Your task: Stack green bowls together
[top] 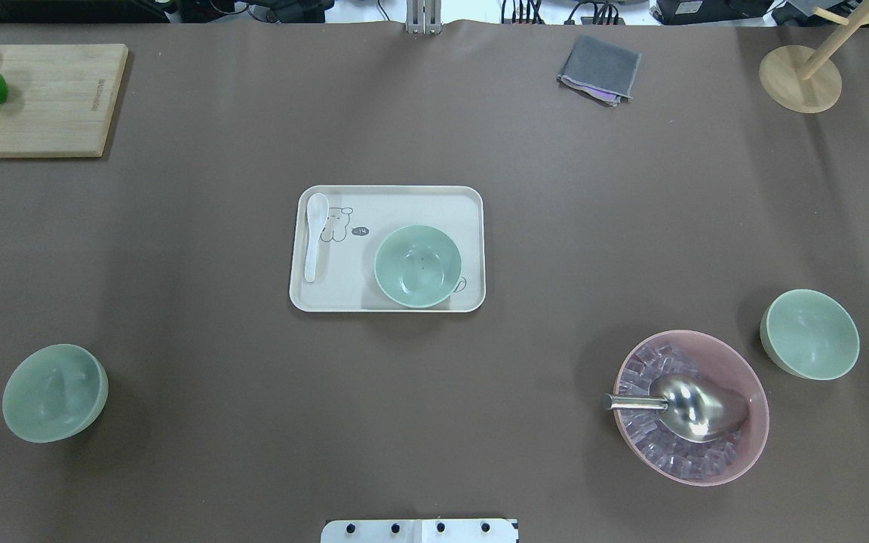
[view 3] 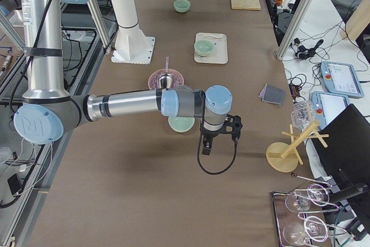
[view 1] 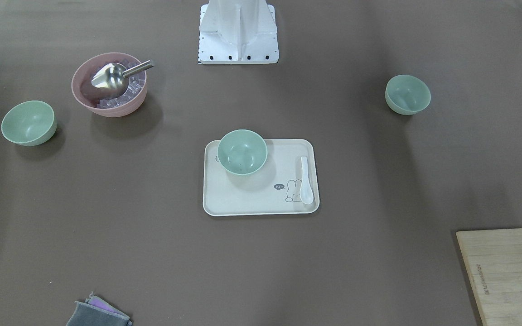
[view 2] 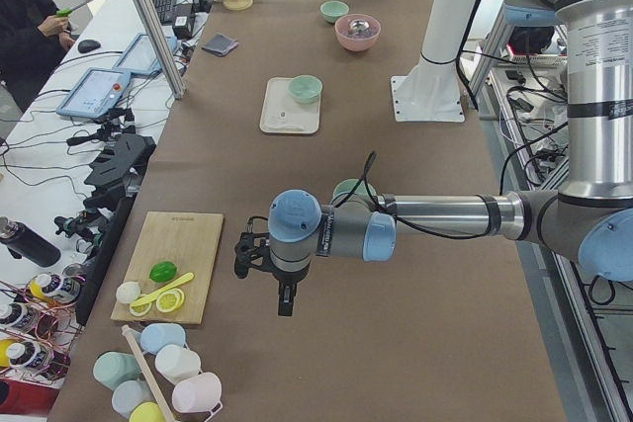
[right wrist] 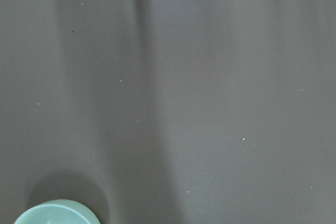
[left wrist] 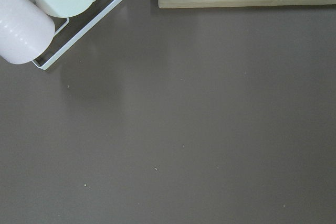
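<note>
Three pale green bowls stand apart and upright. One green bowl (top: 417, 265) sits on the cream tray (top: 389, 197) at the table's middle. A second green bowl (top: 55, 392) is at the near left, and a third green bowl (top: 810, 333) is at the near right beside the pink bowl. My left gripper (view 2: 242, 260) hovers past the left bowl (view 2: 346, 188), near the cutting board. My right gripper (view 3: 235, 126) hovers just beyond the right bowl (view 3: 182, 124); that bowl's rim shows in the right wrist view (right wrist: 55, 213). Both grippers show only in the side views, so I cannot tell whether they are open or shut.
A pink bowl (top: 691, 407) with ice and a metal scoop stands near right. A white spoon (top: 314, 234) lies on the tray. A wooden cutting board (top: 42, 98) with lime and lemon is far left. A grey cloth (top: 599, 69) and a wooden stand (top: 800, 79) are far right. A cup rack (left wrist: 42, 3) lies past the board.
</note>
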`<action>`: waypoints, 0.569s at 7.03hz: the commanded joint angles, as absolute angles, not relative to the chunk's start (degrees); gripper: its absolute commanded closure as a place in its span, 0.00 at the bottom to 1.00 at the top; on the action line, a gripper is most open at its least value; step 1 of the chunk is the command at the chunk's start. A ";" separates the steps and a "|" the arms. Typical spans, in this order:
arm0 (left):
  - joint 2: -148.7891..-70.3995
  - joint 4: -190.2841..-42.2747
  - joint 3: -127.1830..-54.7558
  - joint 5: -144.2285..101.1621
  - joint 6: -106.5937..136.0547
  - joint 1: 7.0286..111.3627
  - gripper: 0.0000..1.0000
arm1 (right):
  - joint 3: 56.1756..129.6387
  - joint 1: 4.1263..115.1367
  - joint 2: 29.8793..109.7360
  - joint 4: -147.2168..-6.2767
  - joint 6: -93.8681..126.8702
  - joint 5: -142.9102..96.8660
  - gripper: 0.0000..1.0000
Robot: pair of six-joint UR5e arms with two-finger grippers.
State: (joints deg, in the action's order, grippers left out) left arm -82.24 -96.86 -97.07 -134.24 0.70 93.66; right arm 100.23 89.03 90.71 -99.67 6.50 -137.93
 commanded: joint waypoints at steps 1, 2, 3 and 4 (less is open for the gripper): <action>-82.62 -96.94 -96.59 -129.33 0.70 93.60 0.02 | 100.28 89.03 90.79 -99.67 6.59 -137.90 0.00; -82.10 -97.03 -96.85 -129.64 0.62 93.60 0.02 | 100.28 89.03 90.79 -99.67 6.68 -137.90 0.00; -81.92 -97.03 -96.94 -129.55 1.05 93.60 0.02 | 100.28 89.03 90.79 -99.75 6.68 -137.90 0.00; -82.61 -96.77 -96.77 -129.38 1.14 93.60 0.02 | 100.37 89.03 90.79 -99.76 7.03 -137.99 0.00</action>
State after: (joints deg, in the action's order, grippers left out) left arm -82.18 -96.97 -96.85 -129.68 0.94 93.61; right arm 100.31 89.03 90.78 -99.73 6.74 -137.92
